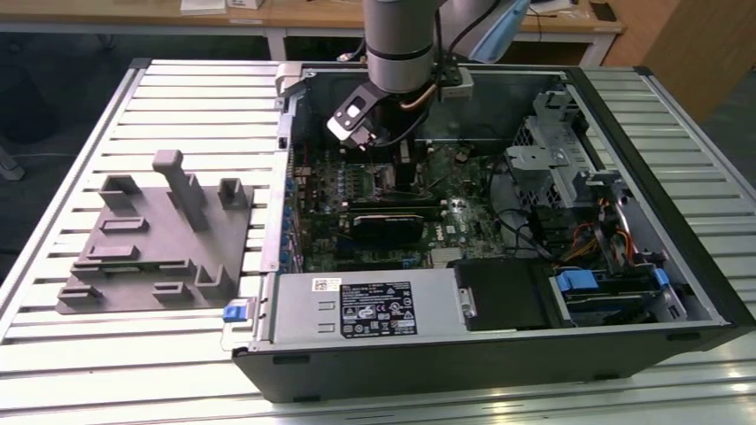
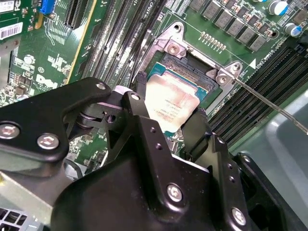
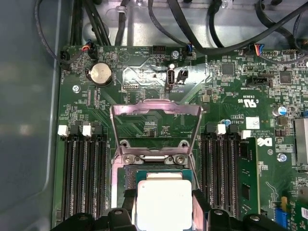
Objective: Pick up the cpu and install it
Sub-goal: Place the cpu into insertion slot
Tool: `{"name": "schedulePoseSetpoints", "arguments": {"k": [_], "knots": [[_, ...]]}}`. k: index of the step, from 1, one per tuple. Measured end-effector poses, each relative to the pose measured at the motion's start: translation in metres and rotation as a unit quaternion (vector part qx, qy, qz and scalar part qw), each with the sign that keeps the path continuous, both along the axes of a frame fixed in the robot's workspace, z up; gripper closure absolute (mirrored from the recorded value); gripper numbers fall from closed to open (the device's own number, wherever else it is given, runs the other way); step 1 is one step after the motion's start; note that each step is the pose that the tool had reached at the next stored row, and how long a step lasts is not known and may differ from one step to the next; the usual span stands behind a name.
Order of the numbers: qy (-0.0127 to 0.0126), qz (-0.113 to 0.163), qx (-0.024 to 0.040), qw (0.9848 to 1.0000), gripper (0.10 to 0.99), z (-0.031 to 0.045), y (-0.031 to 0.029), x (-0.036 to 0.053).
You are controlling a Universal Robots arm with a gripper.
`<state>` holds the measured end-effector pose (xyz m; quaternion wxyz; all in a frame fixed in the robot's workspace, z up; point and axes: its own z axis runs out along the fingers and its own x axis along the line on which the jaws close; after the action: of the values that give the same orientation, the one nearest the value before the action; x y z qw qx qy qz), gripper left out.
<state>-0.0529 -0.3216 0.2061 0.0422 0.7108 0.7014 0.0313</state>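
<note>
Grips the cpu [image 2: 169, 98] by two opposite edges with the gripper [image 2: 168, 109], fingers [image 2: 197, 130] narrowed to the chip's width. Holds it over the open socket [image 2: 190, 72] on the green motherboard [image 3: 226, 82], next to the raised load plate [image 3: 155, 108]. In the exterior view, hangs at upper centre of frame, inside the computer case [image 1: 497, 354].

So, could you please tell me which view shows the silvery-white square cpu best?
The first wrist view: the silvery-white square cpu faces it squarely, flanked by the black gripper. The second wrist view shows it slanted, partly behind the gripper. In the exterior view it is too small to tell.
</note>
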Motion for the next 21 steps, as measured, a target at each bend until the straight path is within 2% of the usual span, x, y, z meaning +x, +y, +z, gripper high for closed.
{"name": "schedulePoseSetpoints", "arguments": {"k": [8, 21], "knots": [[-0.0001, 0.000, 0.0001, 1.0000, 0.545, -0.0045, 0.0037, -0.0007], [0.0001, 0.000, -0.0001, 1.0000, 0.545, -0.0112, 0.0041, -0.0013]]}}
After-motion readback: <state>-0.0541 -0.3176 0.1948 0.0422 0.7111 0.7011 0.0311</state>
